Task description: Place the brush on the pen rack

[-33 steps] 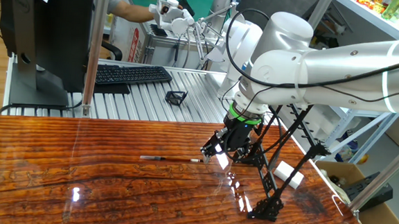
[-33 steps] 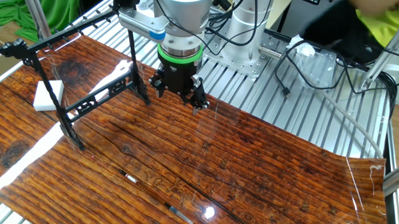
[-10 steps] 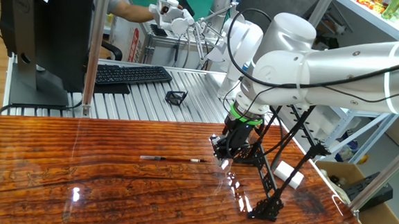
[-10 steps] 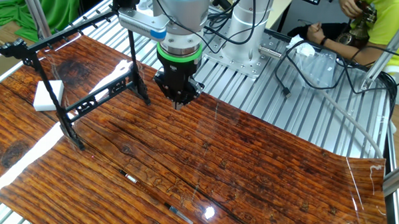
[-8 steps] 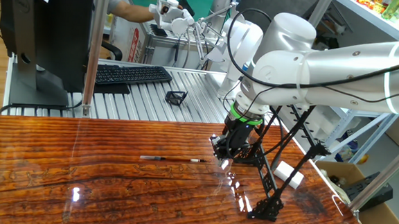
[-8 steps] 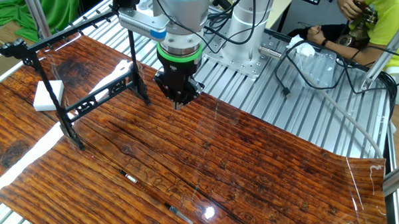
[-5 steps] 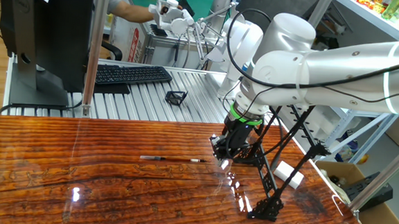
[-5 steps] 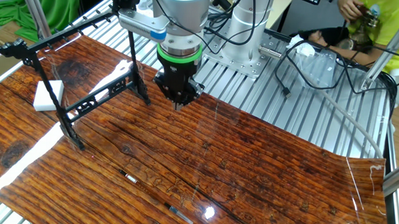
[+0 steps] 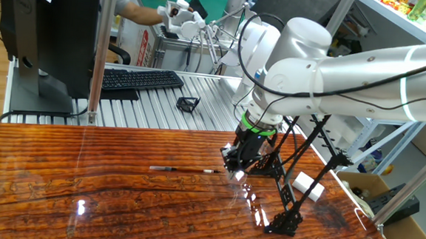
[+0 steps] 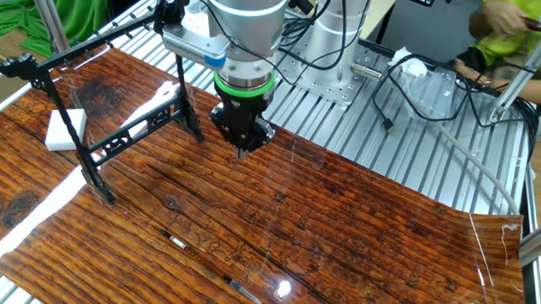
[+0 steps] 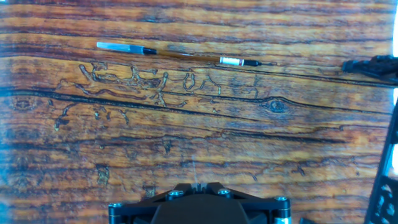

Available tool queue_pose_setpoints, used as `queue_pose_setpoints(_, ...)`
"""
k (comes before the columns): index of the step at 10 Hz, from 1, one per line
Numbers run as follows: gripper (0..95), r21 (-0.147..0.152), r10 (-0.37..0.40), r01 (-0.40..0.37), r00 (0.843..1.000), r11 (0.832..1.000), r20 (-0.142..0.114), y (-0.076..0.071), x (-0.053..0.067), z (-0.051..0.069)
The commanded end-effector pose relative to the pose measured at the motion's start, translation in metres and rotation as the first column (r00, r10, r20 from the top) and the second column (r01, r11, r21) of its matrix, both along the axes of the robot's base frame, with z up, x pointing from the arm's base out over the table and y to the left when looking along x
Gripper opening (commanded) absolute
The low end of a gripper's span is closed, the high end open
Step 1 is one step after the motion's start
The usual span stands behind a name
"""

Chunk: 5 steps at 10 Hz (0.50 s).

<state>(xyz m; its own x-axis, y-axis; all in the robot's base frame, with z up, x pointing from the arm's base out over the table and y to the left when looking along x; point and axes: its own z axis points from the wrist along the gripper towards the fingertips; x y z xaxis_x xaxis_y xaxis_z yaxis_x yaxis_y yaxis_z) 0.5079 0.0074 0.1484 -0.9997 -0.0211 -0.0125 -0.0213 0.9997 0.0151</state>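
The brush (image 9: 184, 169) lies flat on the wooden table, a thin dark stick with a pale end; it also shows in the other fixed view as the brush (image 10: 207, 265) and along the top of the hand view as the brush (image 11: 180, 55). My gripper (image 9: 232, 170) hangs well above the table, a little right of the brush's tip, and is shut on nothing. From the other side the gripper (image 10: 243, 153) points straight down, well away from the brush. The pen rack (image 9: 286, 191) stands right of the gripper and nearer the camera; its long rods (image 10: 117, 144) slant down to the table's right part.
A white block (image 10: 65, 129) lies by the rack. On the metal bench behind the table sit a small black wire frame (image 9: 188, 103) and a keyboard (image 9: 138, 78). A person in yellow (image 10: 510, 26) works at the far right. The rack's foot (image 11: 379, 63) shows at the hand view's right edge.
The jaws, open at first, have shut with nothing between them. In the last half second the gripper has shifted slightly lower and toward the brush. The brush has not moved.
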Motion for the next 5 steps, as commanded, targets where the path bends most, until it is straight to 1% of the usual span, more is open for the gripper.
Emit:
queue_pose_setpoints(1, 0.0, 0.005, -0.005, 0.005, 1.0, 1.0, 0.001, 0.002, 0.002, -0.006)
queue_pose_setpoints(2, 0.0, 0.007, -0.009, 0.009, 1.0, 1.0, 0.001, 0.003, 0.004, -0.01)
queue_pose_setpoints(5, 0.0, 0.016, -0.016, 0.016, 1.0, 1.0, 0.001, 0.005, 0.011, -0.018)
